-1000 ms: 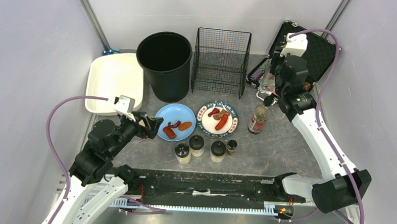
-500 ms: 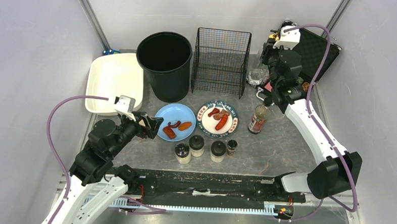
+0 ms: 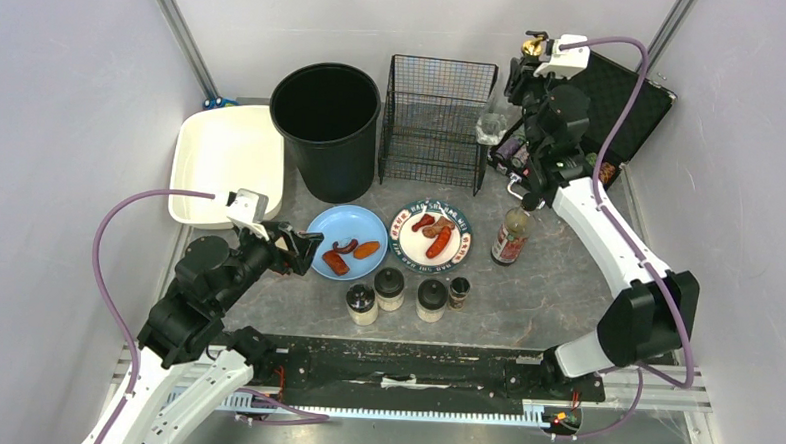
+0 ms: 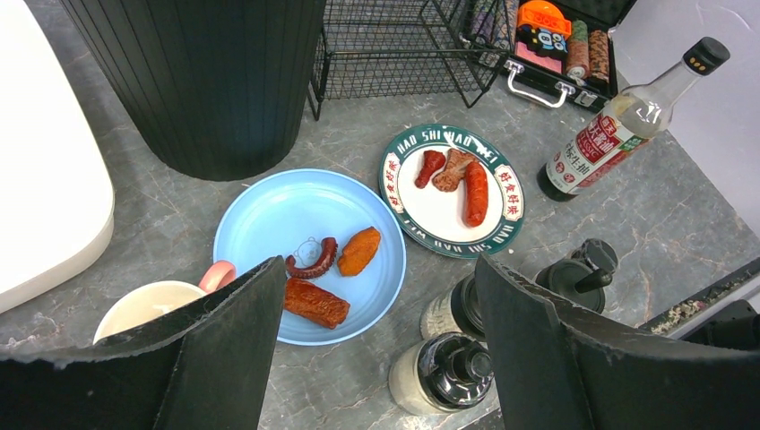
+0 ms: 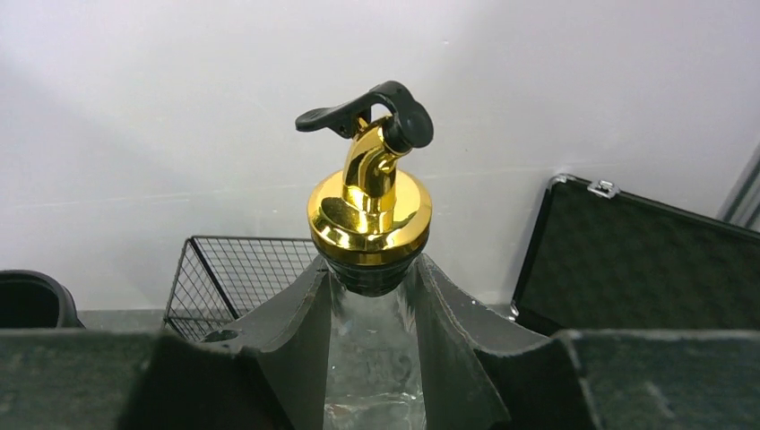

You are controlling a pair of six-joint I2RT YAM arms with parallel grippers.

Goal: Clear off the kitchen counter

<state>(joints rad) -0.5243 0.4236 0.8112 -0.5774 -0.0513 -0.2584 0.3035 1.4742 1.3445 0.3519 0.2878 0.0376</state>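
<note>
Two grippers are in view. My right gripper (image 5: 372, 279) is clamping the neck of a clear glass bottle (image 5: 369, 376) topped with a gold pourer (image 5: 369, 210). I am holding it raised at the upper right of the overhead frame, between the wire rack (image 3: 439, 119) and the open black case (image 3: 630, 97). My left gripper (image 3: 306, 250) is hanging wide open at left centre, gripping nothing, just beside the blue plate (image 3: 354, 230). The kitchen counter (image 3: 567, 280) is filling the middle of the frame, carrying the blue plate, the white plate (image 3: 436, 234), a row of jars (image 3: 389, 287), a sauce bottle (image 3: 510, 237) and the black bin (image 3: 325, 129).
</note>
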